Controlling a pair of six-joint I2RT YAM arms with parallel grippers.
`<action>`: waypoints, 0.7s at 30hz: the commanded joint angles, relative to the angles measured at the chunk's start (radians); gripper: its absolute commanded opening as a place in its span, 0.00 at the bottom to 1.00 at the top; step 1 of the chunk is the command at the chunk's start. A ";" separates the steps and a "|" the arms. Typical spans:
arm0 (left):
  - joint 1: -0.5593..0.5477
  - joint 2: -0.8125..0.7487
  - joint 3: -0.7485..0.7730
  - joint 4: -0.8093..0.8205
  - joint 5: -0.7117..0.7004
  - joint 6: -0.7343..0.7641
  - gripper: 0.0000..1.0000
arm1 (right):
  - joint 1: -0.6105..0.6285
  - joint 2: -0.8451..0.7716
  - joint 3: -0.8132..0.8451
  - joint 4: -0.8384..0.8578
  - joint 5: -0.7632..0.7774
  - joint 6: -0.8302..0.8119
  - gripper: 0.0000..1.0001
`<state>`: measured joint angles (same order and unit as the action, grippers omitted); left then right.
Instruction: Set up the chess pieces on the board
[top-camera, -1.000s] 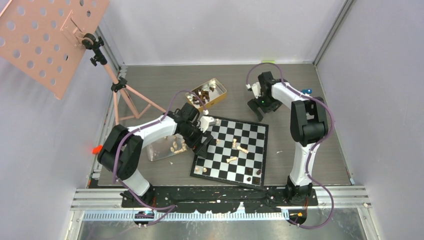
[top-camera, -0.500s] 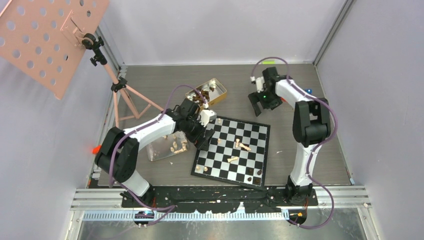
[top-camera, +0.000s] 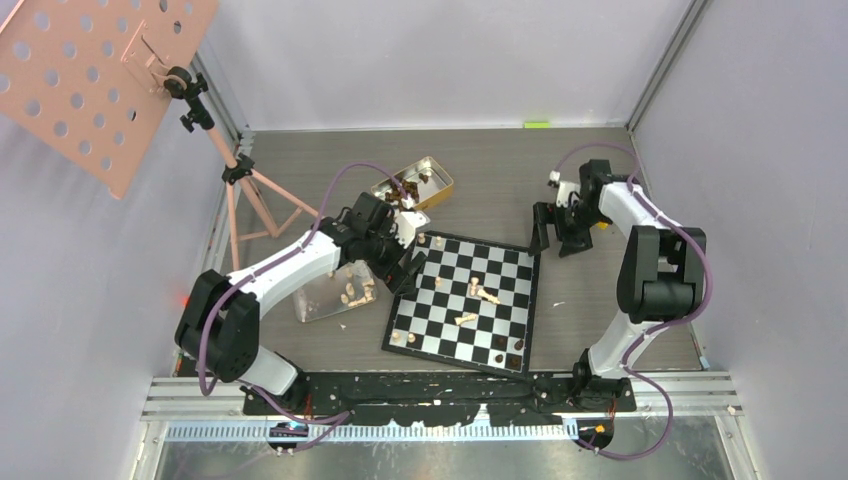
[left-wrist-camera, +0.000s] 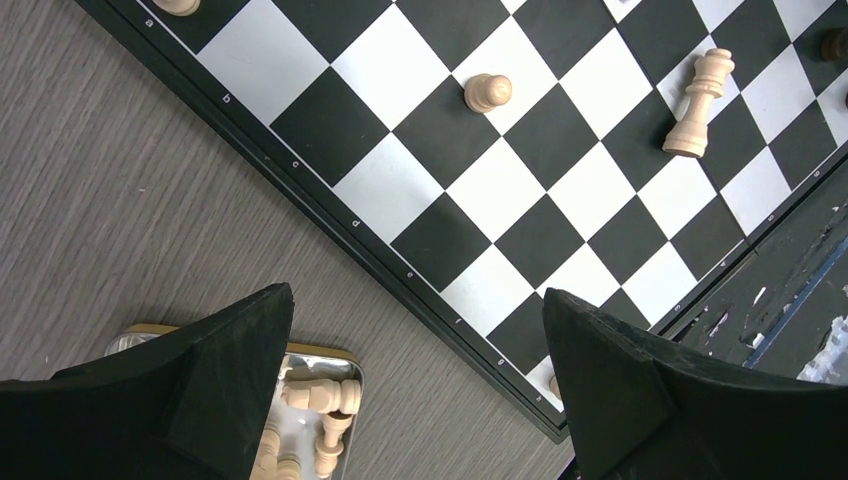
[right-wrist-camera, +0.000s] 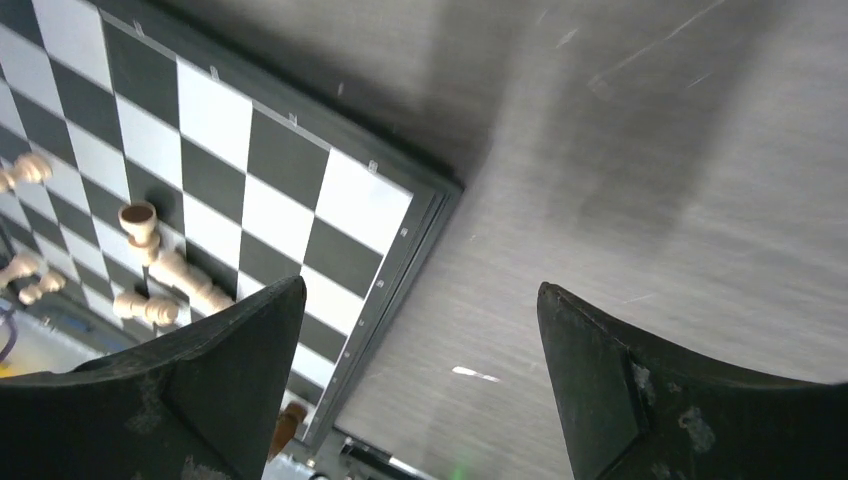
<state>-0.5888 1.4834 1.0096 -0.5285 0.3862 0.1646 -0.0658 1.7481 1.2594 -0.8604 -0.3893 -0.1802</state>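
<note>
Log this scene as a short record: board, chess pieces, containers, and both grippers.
Board: flat black-and-silver checked chessboard, lying at a skew
Pieces: pale wooden chessmen, some toppled mid-board; dark brown chessmen by a near corner
Containers: gold metal tin and clear plastic tray, both holding pieces
Left gripper: open, empty, above the board's edge
Right gripper: open, empty, beside a board corner

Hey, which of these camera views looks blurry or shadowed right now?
Right wrist view: the grey wood-grain table is smeared, with a broad soft shadow near the corner of the black-and-white chessboard. Left wrist view: crisp, the fallen pale wooden chess piece sharply outlined. Top view: evenly lit.
</note>
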 joint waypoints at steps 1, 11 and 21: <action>-0.003 -0.006 0.014 0.034 0.009 0.014 1.00 | -0.005 -0.021 -0.079 -0.016 -0.121 -0.001 0.92; -0.003 0.055 -0.002 0.055 -0.019 0.037 1.00 | -0.003 0.110 -0.058 -0.023 -0.278 -0.002 0.88; -0.002 0.076 -0.026 0.048 -0.022 0.050 1.00 | 0.011 0.171 0.024 -0.053 -0.365 0.006 0.78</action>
<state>-0.5888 1.5566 0.9936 -0.5045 0.3656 0.1921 -0.0662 1.9167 1.2224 -0.8967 -0.6811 -0.1799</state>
